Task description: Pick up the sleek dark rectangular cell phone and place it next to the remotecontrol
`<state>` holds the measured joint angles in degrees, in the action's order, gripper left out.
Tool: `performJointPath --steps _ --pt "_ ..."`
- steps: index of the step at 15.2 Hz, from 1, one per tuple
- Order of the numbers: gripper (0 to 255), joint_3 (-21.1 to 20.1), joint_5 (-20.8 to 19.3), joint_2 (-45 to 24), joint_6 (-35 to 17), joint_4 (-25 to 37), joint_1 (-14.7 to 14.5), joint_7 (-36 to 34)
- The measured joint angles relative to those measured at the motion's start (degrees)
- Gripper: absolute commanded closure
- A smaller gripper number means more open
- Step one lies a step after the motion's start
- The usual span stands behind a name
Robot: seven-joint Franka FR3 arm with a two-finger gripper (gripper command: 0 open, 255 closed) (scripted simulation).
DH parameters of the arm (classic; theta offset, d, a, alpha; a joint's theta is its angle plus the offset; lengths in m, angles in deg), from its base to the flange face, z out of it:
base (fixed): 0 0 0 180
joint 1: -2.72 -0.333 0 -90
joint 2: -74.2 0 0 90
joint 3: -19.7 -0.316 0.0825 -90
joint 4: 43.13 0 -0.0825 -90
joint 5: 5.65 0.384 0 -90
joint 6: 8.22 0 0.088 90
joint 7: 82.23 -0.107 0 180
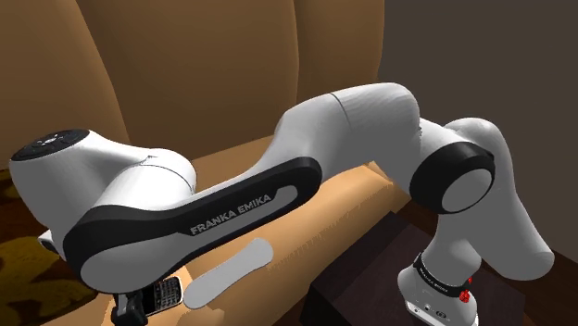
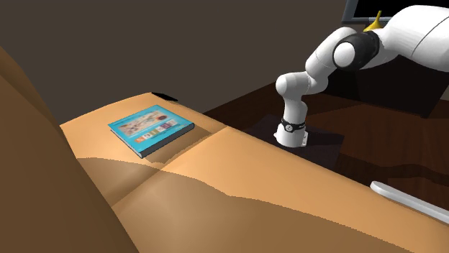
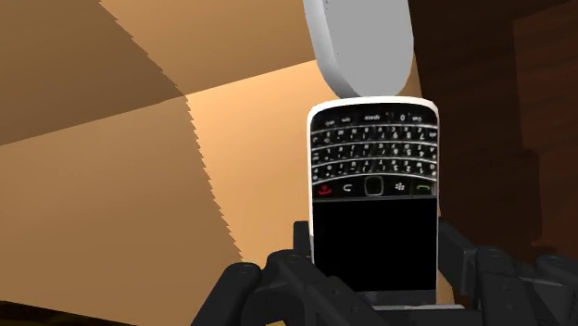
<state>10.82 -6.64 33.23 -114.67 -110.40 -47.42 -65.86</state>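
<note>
A black cell phone with a small keyboard and a dark screen sits between my gripper's fingers, which clasp its two long sides. Its keyboard end points at the rounded end of a pale grey remote control, close to it. Both lie over the tan sofa seat. In the shoulder view the gripper is low at the picture's left with the phone in it, and the remote lies just to its right. The remote also appears in the second exterior view.
A teal book lies on the sofa's seat, far from the gripper. Tall brown back cushions rise behind the seat. The seat's front edge drops to a dark wooden floor, where the stand is.
</note>
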Motion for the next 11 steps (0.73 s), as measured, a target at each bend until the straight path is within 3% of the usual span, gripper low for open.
performJointPath --steps 3,4,11 --pt "255 0.01 0.01 -0.29 -0.66 -0.51 0.11 0.11" --pt "0 0.02 0.00 -0.22 -0.80 -0.69 0.11 0.07" --pt "0 -0.08 0.11 -0.54 0.15 -0.44 0.11 0.17"
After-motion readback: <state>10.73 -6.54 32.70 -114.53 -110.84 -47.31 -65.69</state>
